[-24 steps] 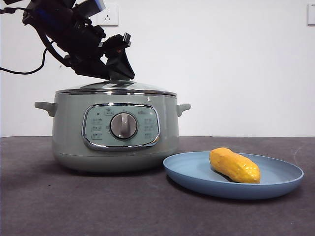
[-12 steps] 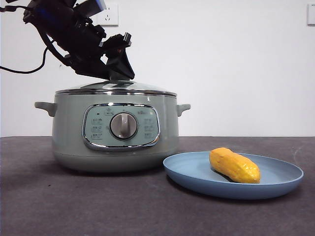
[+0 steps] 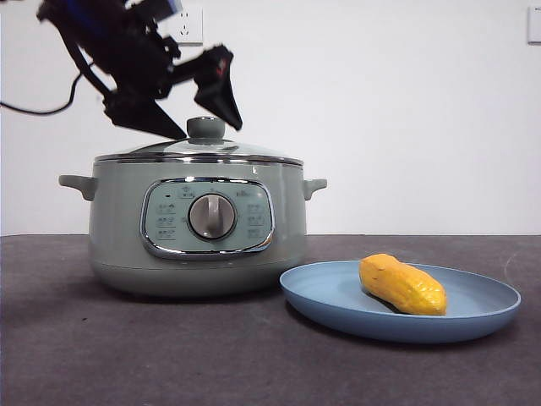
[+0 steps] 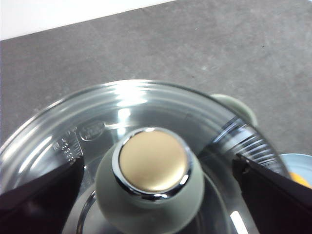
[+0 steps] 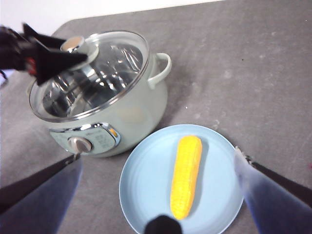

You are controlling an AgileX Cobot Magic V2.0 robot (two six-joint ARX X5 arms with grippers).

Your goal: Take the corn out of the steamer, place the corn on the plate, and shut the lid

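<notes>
A wall socket (image 3: pixel 187 24) sits behind the steamer (image 3: pixel 199 224), which stands on the dark bench (image 3: pixel 127 355) with the plate (image 3: pixel 338 300) just beside it. The lid (image 3: pixel 199 150) rests closed on the steamer. The left pincer (image 3: pixel 205 127) hangs over the lid, jaws spread wide to either side of the knob (image 4: pixel 151 180), holding nothing. The right pincer (image 5: pixel 161 170) is open wide above the plate, empty. The corn (image 5: pixel 186 176) lies flat on the plate, its long axis running from the plate's near edge toward the steamer side.

- Round clear glass lid (image 3: pixel 199 150): glossy, chrome-rimmed (brushed gold knob cap).
- Sage-green steamer pot (image 3: pixel 118 228): smooth satin.
- Light-blue round plate (image 3: pixel 338 306): matt.
- Yellow corn cob (image 3: pixel 402 285): bumpy.
- Dark grey table surface (image 3: pixel 127 355): rough, cloth-like.
</notes>
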